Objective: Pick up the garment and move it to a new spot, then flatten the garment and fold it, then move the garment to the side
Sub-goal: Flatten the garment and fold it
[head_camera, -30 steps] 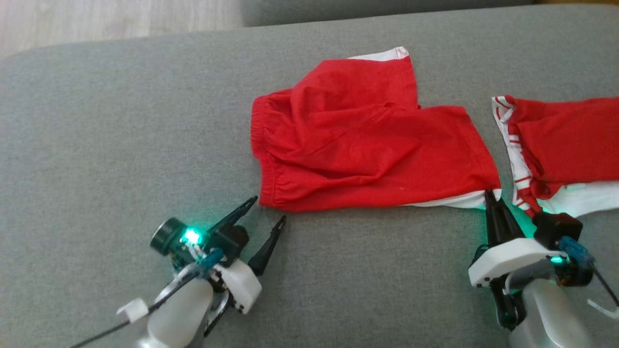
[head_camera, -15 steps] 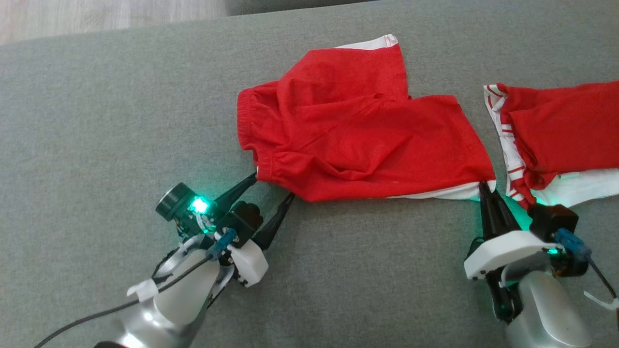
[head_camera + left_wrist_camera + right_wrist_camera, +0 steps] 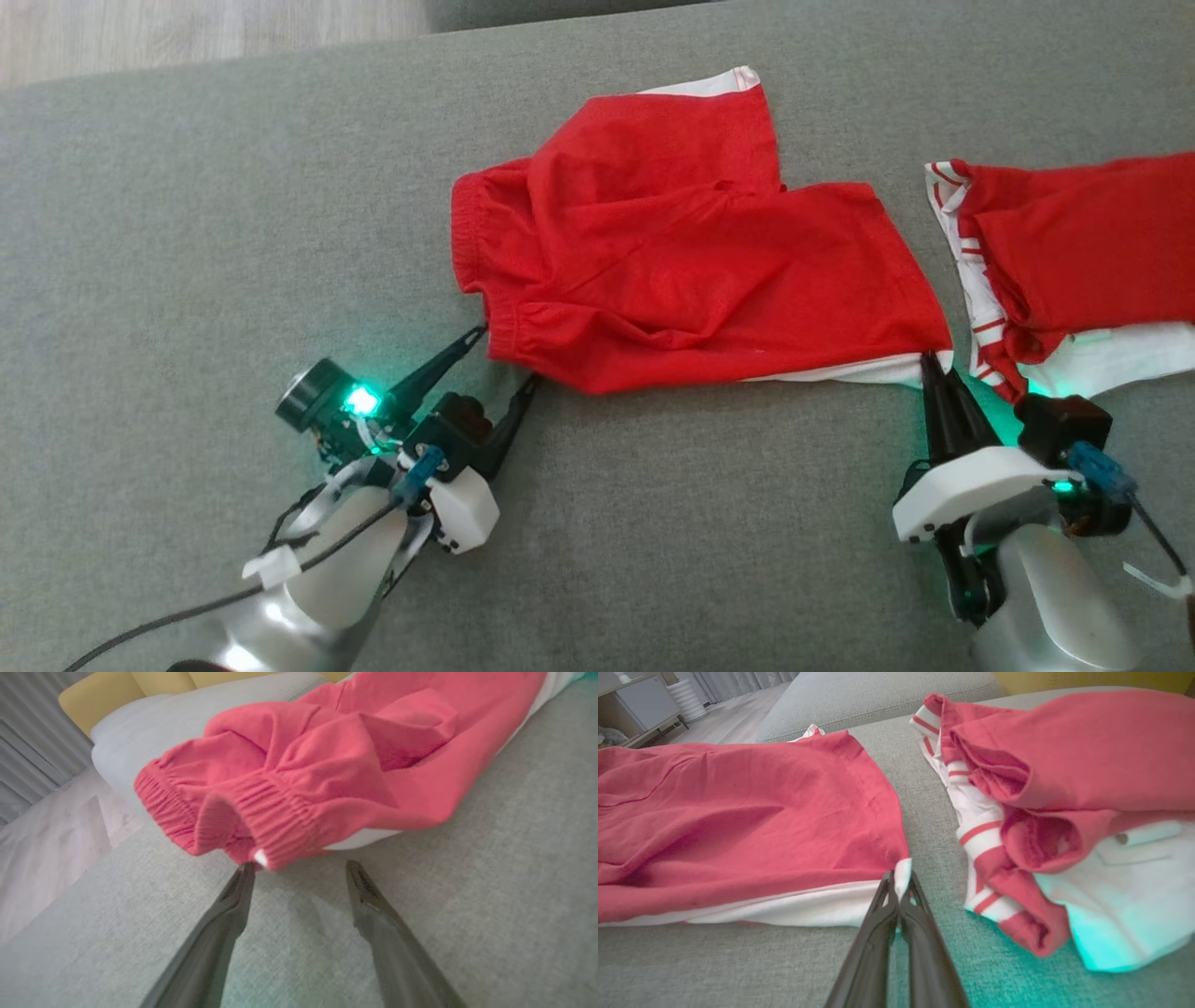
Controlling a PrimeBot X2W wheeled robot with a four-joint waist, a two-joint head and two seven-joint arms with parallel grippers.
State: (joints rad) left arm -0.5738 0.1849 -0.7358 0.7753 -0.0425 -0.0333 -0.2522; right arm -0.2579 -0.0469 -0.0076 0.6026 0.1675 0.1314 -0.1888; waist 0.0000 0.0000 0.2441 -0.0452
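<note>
Pinching the white hem corner (image 3: 903, 868) of the red shorts (image 3: 672, 271) is what the right claw (image 3: 927, 359) is doing, both dark fingers pressed flat together on that bit of fabric, at the lower right end of the garment in the head view. Left claw (image 3: 507, 354) is spread wide open, one fingertip right up against the near corner of the gathered waistband (image 3: 280, 826), the other just short of the fabric edge, with nothing clamped between them (wrist cam shows the gap pretty clearly). Shorts lie mostly flat but rumpled across the middle of the grey couch cushion (image 3: 187, 233), waistband to the robot's left, leg openings to the right, one leg angled off toward the far side with a white edge showing. Just to the right of the right claw, apart from the shorts, sits a second red garment (image 3: 1074, 252) with white striped trim, bunched up. Pale wood floor (image 3: 187, 37) shows past the cushion's far edge
</note>
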